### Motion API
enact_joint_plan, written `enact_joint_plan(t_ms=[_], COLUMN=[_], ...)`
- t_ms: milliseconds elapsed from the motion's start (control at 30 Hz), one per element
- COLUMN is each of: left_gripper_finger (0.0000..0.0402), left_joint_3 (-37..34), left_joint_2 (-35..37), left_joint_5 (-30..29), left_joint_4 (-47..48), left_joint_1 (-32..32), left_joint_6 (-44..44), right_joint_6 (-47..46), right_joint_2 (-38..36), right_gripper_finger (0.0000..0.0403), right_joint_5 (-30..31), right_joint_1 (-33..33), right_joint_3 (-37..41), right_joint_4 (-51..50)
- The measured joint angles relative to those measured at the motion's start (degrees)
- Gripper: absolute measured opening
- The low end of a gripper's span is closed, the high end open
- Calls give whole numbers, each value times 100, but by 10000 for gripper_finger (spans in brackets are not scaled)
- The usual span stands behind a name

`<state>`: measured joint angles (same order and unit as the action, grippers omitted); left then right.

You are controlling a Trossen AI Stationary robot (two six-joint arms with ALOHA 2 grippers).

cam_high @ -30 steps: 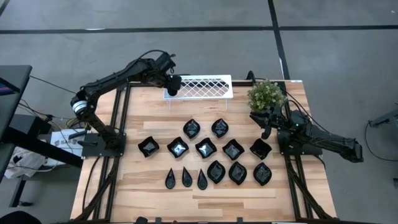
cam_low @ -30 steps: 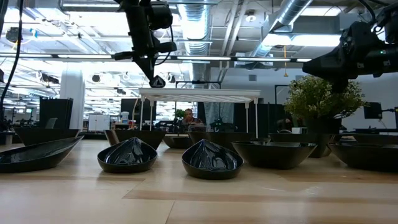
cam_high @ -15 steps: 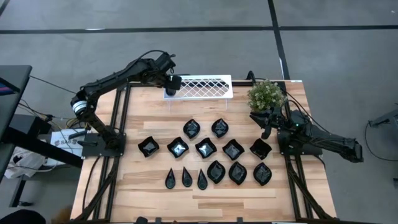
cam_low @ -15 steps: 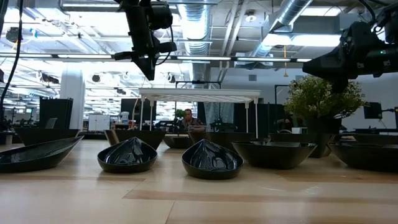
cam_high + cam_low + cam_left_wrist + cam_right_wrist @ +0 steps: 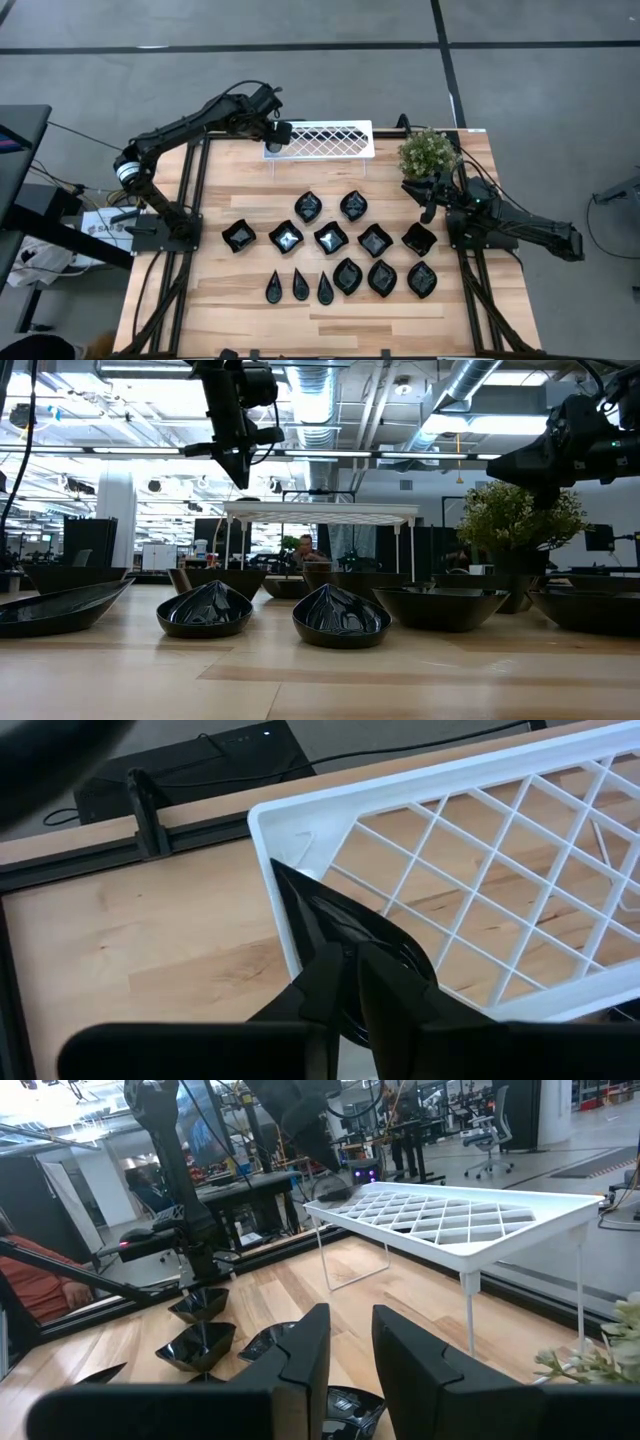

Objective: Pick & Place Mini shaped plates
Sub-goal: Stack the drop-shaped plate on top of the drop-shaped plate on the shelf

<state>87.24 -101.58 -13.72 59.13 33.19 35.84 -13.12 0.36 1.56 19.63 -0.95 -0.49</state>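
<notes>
One slim black mini shaped plate [image 5: 345,920] lies on the left end of the white lattice tray [image 5: 400,790], also visible in the right wrist view as the plate [image 5: 335,1193]. My left gripper [image 5: 240,482] hangs just above it, pointing steeply down, fingers slightly open [image 5: 350,955] and holding nothing. Several more black plates [image 5: 330,238] rest on the wooden table in rows. My right gripper [image 5: 428,210] waits at the table's right side, level, open and holding nothing [image 5: 350,1330].
The tray [image 5: 320,140] stands on thin legs at the table's far edge. A green potted plant [image 5: 428,152] sits at the far right, close to my right arm. Bare wood lies between the tray and the rows of plates.
My left gripper has opened a little and let go of the small black plate it held at its fingertips above the tray. The plate has dropped out of the fingers and now lies on the tray's left end. Neither arm has moved otherwise.
</notes>
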Motion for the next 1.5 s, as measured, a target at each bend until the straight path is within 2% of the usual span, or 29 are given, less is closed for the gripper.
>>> enact_joint_plan(t_ms=[333,900,1100,1500], left_gripper_finger=[38,37,37,37], left_joint_3=[-4,-7,-7,0], left_joint_2=[-122,-246,-95,420], left_joint_5=[5,3,1,-156], left_joint_4=[-101,-175,-110,-2], left_joint_1=[-393,-396,-473,-1748], left_joint_6=[0,-1,79,1114], right_joint_6=[1,-1,-1,-1], right_joint_2=[0,-2,-2,-2], right_gripper_finger=[74,74,74,74], right_joint_5=[0,-2,-2,-2], right_joint_1=[1,0,-1,1], right_joint_3=[0,-2,-2,-2], right_joint_4=[0,-11,-11,-13])
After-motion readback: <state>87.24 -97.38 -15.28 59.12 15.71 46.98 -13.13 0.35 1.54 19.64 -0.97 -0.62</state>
